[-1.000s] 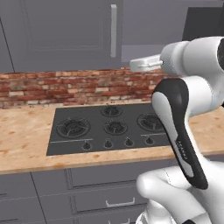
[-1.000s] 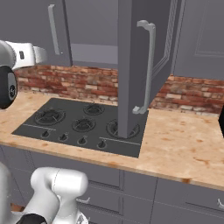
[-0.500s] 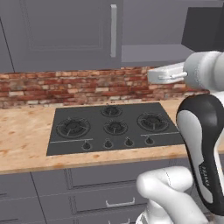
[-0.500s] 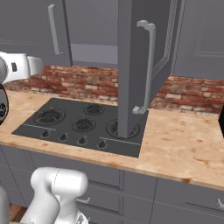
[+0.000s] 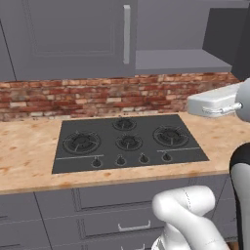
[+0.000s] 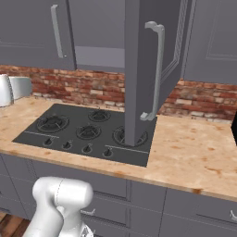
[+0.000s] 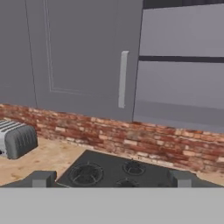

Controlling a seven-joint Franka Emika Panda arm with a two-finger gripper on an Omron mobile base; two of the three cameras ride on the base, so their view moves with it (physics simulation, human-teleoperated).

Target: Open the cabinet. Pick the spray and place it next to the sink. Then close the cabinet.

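The cabinet [image 5: 73,39] hangs above the hob. Its left door is shut, with the bar handle [image 7: 123,78] upright. Its right door [image 6: 148,69] stands swung out over the counter, its handle [image 6: 156,69] facing the room. Bare grey shelves [image 7: 183,87] show in the open half. The spray is out of view, and so is the sink. My gripper [image 7: 111,178] is open, well back from the cabinet and level with its lower edge, with nothing between its fingers [image 7: 41,178]. The white hand [image 5: 212,101] hovers at the right, above the counter.
A black gas hob [image 5: 127,141] lies in the wooden counter [image 6: 194,152] under the cabinet, with a brick wall [image 5: 97,95] behind it. A toaster [image 7: 17,140] stands left of the hob. Grey drawers [image 5: 122,200] run below the counter edge.
My hand has drawn back from the cabinet and dropped lower, sliding right in the left base view and left in the right base view. The jaws stayed open and the doors did not move.
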